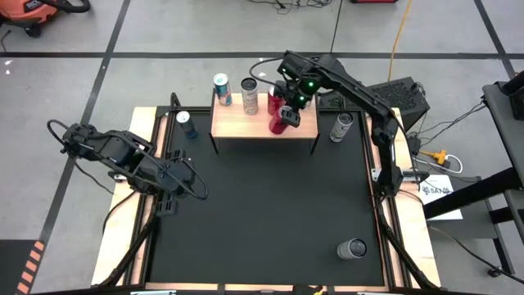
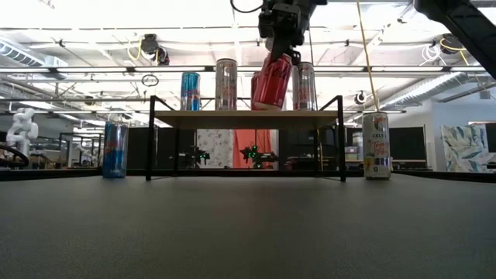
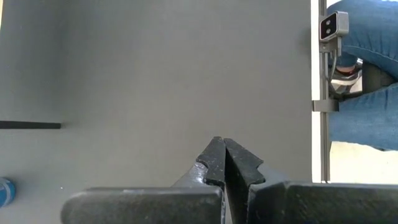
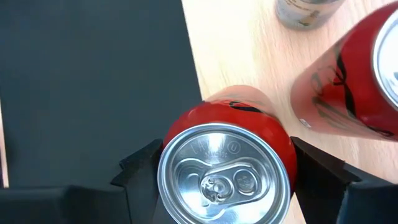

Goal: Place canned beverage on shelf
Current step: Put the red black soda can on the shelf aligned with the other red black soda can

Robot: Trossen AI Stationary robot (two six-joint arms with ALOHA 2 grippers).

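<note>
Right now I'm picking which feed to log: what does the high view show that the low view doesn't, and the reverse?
Only the high view shows the left end effector, shut, parked at the table's left, and a can standing at the table's front right. Only the low view shows the red can tilted, its base above the shelf. Both show the right end effector gripping that red can, with four cans standing on the shelf.

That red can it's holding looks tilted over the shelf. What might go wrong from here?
1. The right gripper holds the red can tilted above the shelf; released like this, it may tip rather than stand.
2. Another red can stands close beside it, so lowering could knock that one, or the silver can on its other side.
3. It hangs near the shelf's front edge, so a toppled can might roll off onto the table.
</note>
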